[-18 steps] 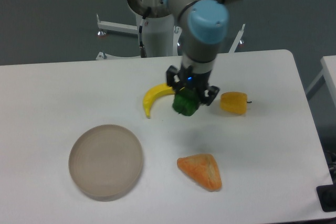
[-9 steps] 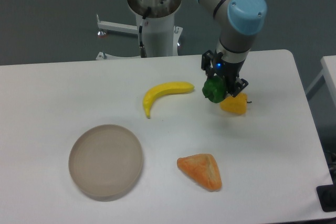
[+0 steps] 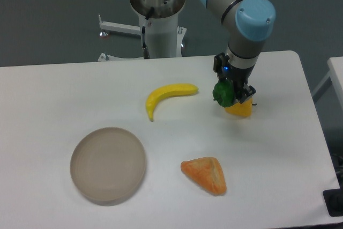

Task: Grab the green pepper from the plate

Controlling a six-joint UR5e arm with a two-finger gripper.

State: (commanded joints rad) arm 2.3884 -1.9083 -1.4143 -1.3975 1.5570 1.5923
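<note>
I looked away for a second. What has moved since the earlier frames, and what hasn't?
The gripper, shut on the green pepper, carried it rightward in the image, from beside the banana to right in front of the yellow pepper, partly covering it. No grasp or release occurred. The plate, banana, yellow pepper and orange wedge stayed put.

White table: plate, banana

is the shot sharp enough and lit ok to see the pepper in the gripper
Fixed camera: soft and slightly blurry overall, evenly lit, only faint shadows, no strong glare; the green pepper reads clearly in the gripper, though it overlaps the yellow pepper behind.
</note>
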